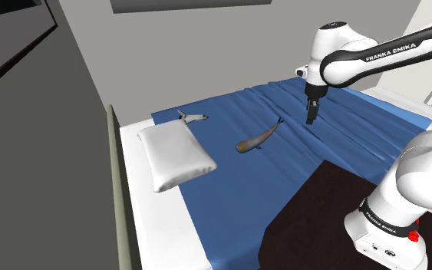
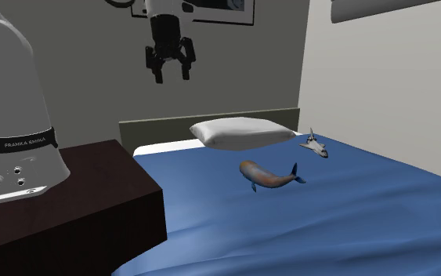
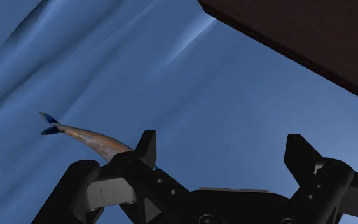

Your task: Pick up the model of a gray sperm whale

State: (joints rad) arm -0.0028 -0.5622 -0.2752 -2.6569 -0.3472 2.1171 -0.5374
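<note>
Three views: shoulder, second exterior, wrist
Shoulder, whale model: the whale model (image 1: 257, 136) lay on the bed's blue sheet (image 1: 344, 146) near mid-bed, tail end toward the hand
Shoulder, hand: the hand (image 1: 311, 120) hung pointing down, above the sheet and past the whale's tail, clear of it; finger gap not readable from this side
Shoulder, neighbours: white pillow (image 1: 174, 156) to that view's left of the whale, small shuttle model (image 1: 191, 116) just beyond the pillow, both apart from the whale
Shoulder, stand: dark stand (image 1: 321, 207) at lower right, white arm (image 1: 375, 57) reaching over the bed
Second exterior, hand: hand (image 2: 171, 77) was high above the bed, fingers spread wide, nothing between them
Second exterior, whale model: whale (image 2: 269, 176) was flat on the sheet, in front of the pillow (image 2: 242, 132), shuttle (image 2: 315, 146) further to that view's right, headboard (image 2: 211, 121) behind
Wrist, hand: hand (image 3: 222, 143) showed both black fingers well apart, holding nothing
Wrist, whale model: whale (image 3: 88, 136) was on the sheet below, outside the finger gap, head end hidden behind one finger, blue tail flukes pointing away
</note>
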